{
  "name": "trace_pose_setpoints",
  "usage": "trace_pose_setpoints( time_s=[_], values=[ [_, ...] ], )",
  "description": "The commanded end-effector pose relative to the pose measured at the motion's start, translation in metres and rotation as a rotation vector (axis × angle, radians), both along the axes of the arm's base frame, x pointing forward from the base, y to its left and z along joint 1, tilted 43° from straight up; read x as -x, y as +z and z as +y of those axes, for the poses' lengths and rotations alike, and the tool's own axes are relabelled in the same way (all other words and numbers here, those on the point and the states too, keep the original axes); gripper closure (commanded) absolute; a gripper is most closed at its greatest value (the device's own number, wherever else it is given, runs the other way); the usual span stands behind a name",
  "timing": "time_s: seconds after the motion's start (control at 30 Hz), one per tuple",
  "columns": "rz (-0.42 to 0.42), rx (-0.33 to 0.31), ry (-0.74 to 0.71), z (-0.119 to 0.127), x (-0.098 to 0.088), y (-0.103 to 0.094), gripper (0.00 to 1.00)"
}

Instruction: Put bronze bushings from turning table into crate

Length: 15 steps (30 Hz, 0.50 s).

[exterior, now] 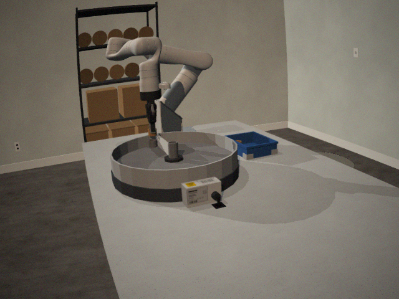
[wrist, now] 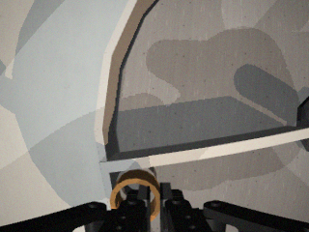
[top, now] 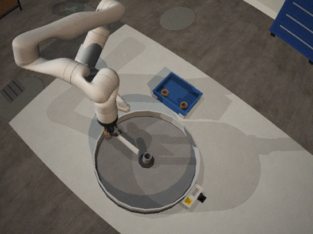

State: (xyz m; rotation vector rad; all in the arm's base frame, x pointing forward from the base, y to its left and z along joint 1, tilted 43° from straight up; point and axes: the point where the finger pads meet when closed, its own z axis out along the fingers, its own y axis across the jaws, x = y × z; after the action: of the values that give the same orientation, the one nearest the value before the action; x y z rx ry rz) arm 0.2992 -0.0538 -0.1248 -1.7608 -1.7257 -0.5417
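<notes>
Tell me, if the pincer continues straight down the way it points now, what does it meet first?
The pincer points straight down, shut on a bronze ring. Below it stands a grey steel bushing, just inside the rim, so the ring would probably touch that first; the height is unclear.
</notes>
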Motion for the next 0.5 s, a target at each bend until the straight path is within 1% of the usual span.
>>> trace_pose_setpoints(
  time_s=[0.0, 0.27, 0.43, 0.47],
  values=[
    [-0.001, 0.002, -0.001, -0.001, 0.000, 0.001, 1.00],
    [-0.001, 0.002, -0.001, -0.001, 0.000, 0.001, 1.00],
    [-0.001, 0.002, -0.001, -0.015, -0.003, 0.016, 1.00],
    [-0.001, 0.002, -0.001, -0.015, -0.003, 0.016, 1.00]
  ],
)
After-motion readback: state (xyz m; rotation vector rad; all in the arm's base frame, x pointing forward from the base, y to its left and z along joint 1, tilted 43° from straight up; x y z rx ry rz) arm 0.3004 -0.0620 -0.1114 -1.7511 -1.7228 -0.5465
